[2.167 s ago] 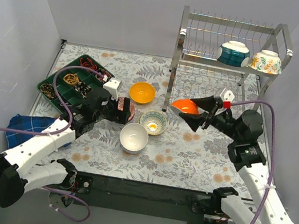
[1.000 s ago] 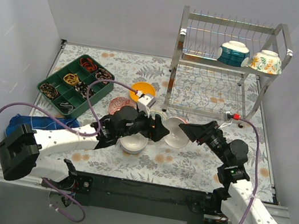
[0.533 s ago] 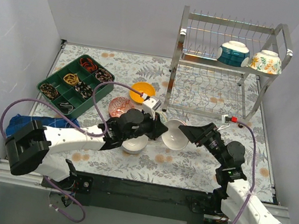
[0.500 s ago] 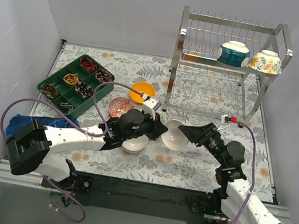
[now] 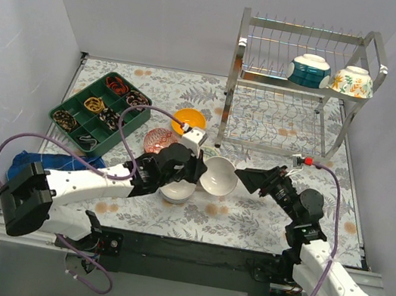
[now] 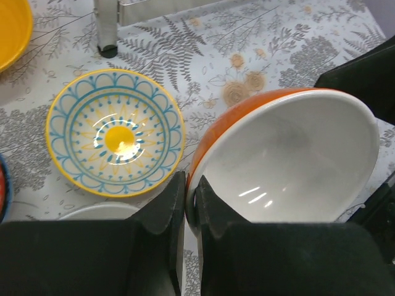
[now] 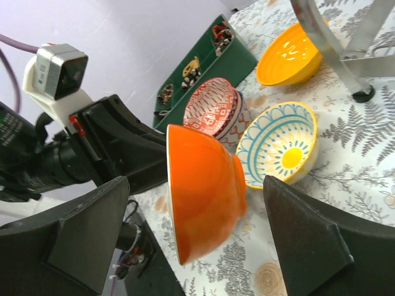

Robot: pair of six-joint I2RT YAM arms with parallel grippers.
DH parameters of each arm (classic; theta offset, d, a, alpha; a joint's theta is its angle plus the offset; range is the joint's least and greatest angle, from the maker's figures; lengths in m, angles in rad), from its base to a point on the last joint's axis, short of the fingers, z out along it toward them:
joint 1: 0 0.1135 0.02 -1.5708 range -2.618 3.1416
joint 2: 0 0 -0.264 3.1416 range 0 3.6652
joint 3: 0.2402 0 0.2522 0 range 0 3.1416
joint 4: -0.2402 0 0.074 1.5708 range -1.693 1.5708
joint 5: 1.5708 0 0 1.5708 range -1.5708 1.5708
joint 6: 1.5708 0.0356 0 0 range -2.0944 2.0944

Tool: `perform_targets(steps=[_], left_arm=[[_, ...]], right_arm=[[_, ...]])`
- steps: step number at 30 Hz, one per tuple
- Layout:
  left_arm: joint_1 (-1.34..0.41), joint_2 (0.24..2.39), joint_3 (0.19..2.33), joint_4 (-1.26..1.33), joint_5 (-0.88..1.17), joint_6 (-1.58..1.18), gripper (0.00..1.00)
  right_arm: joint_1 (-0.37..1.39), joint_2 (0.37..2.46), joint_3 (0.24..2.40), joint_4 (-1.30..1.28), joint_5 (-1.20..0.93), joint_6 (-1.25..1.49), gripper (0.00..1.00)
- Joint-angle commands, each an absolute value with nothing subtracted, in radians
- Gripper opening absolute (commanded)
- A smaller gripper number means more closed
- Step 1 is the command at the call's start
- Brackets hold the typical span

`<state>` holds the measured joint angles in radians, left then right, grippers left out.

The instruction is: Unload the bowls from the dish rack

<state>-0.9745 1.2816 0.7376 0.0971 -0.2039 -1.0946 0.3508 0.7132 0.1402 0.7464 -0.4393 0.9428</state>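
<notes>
Two bowls, a teal bowl [image 5: 309, 69] and a floral bowl [image 5: 352, 81], sit on the dish rack's [image 5: 237, 63] upper shelf in the top view. Left wrist view: the left gripper [image 6: 190, 188] pinches the tilted orange bowl's [image 6: 284, 166] rim, near a blue-patterned bowl [image 6: 115, 141]. Right wrist view: the right gripper [image 7: 196, 185] is spread wide around the orange bowl, touching nothing.

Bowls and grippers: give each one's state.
orange bowl: tilted, off table, rim in left gripper
left gripper: shut on it
right gripper: open
teal bowl: on dish rack
floral bowl: on dish rack
yellow bowl: on table
red-patterned bowl: on table
blue-patterned bowl: on table
white bowl: on table
</notes>
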Motion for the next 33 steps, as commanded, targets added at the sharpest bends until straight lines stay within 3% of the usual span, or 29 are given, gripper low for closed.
perform_targets(steps=[1, 9, 15, 20, 31, 33], left_arm=[[-0.931, 1.21, 0.824, -0.091, -0.282, -1.083, 0.0], [-0.664, 1.279, 1.044, -0.346, -0.196, -1.063, 0.0], [-0.494, 1.497, 1.233, -0.431, -0.112, -1.006, 0.0], [-0.427, 1.76, 1.488, -0.534, -0.083, -0.973, 0.0], [-0.376, 2.032, 1.704, -0.581, -0.061, -0.963, 0.0], [-0.376, 2.049, 1.723, -0.595, -0.049, -0.96, 0.09]], right_arm=[[0.35, 0.66, 0.202, 0.629, -0.379, 0.775, 0.98], [0.35, 0.585, 0.249, 0.44, -0.319, 0.589, 0.99], [0.35, 0.557, 0.255, 0.393, -0.348, 0.517, 0.98], [0.35, 0.548, 0.253, 0.365, -0.354, 0.477, 0.98], [0.351, 0.529, 0.241, 0.341, -0.379, 0.425, 0.98], [0.35, 0.528, 0.241, 0.339, -0.377, 0.419, 0.98]])
